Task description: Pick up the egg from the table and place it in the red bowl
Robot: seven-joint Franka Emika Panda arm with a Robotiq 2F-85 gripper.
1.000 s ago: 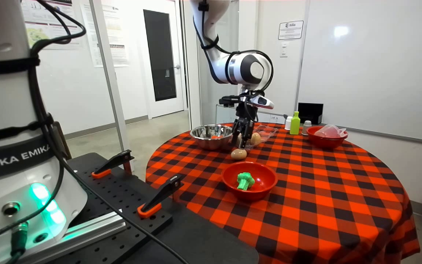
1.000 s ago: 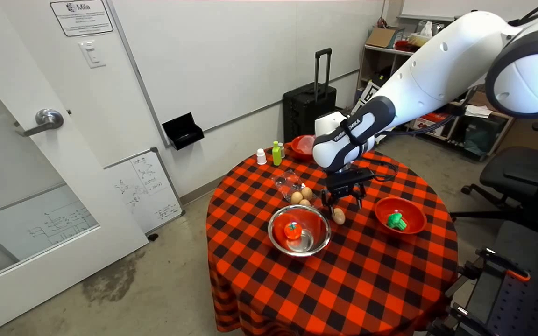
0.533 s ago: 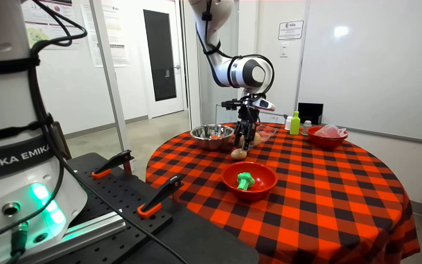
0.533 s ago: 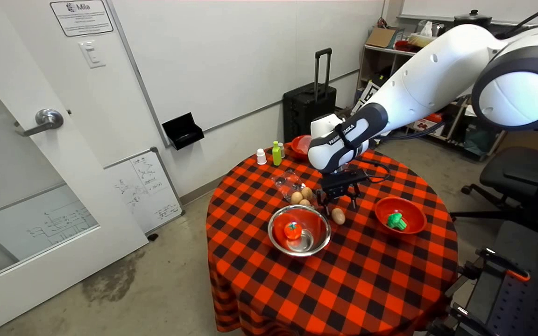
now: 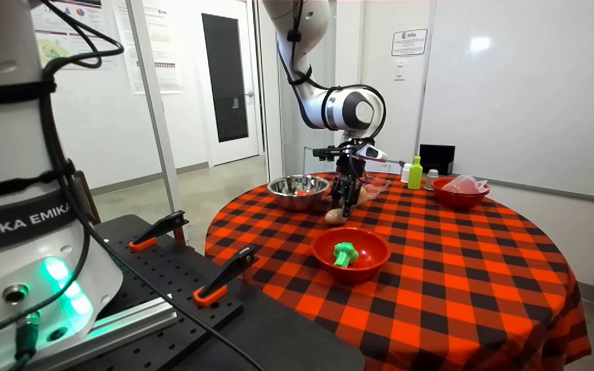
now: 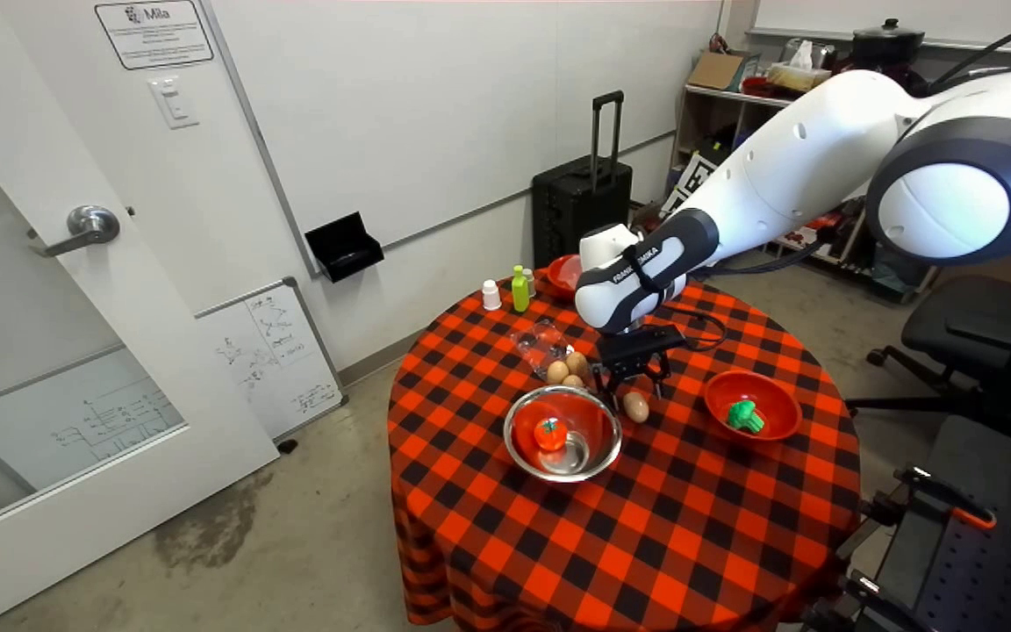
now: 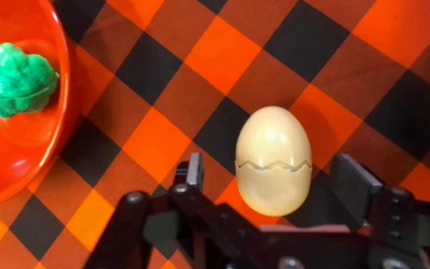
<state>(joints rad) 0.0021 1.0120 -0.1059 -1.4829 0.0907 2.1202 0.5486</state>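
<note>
The gripper (image 7: 276, 172) points down with its two fingers (image 7: 351, 186) spread apart, and in the wrist view the egg (image 7: 273, 145) lies on the checkered table (image 7: 224, 56) between them, a gap showing at either side. Whether the fingertips are level with it is hard to judge. Past one finger sits the red bowl (image 7: 36, 149) with a green broccoli (image 7: 13, 80) in it; past the opposite finger, the steel bowl (image 5: 296, 202) with a tomato (image 6: 550, 434) inside. Near the gripper, in an exterior view, brown eggs (image 6: 557, 373) crowd one end of a clear carton (image 6: 530, 348). Well apart from it stand a lime-green bottle (image 5: 414, 175) and a farther red bowl (image 5: 459, 200).
</note>
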